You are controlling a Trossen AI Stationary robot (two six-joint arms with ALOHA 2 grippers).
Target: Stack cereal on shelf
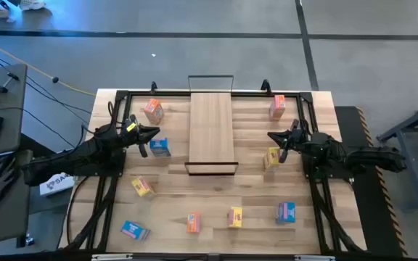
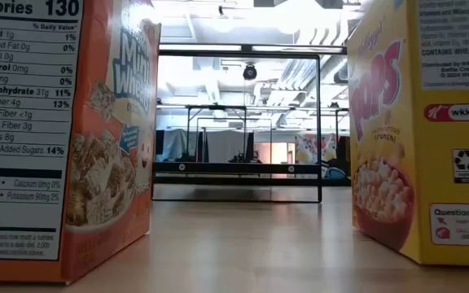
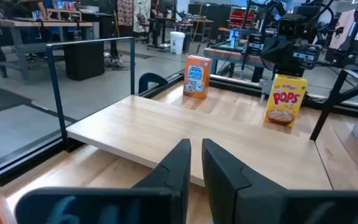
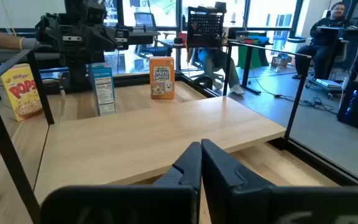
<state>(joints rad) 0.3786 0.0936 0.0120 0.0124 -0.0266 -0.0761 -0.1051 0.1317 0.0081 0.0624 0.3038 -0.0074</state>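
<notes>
The shelf [image 1: 211, 134], a light-wood board with black wire loops at both short ends, lies in the middle of the table. Several small cereal boxes stand scattered around it: an orange one [image 1: 153, 110], a blue one [image 1: 160, 147], an orange one [image 1: 278, 106], a yellow one [image 1: 272, 157], and more along the near edge. My left gripper [image 1: 154, 134] hovers at the shelf's left long side, shut and with nothing in it [image 3: 196, 155]. My right gripper [image 1: 271, 136] faces the shelf's right long side, also shut with nothing in it [image 4: 199, 152].
Black rails [image 1: 122, 94] frame the tabletop. Near the front edge stand a yellow box [image 1: 142, 186], a blue box [image 1: 134, 230], an orange box [image 1: 193, 222], a yellow box [image 1: 235, 217] and a blue box [image 1: 287, 212]. A person [image 4: 331, 25] sits in the room beyond.
</notes>
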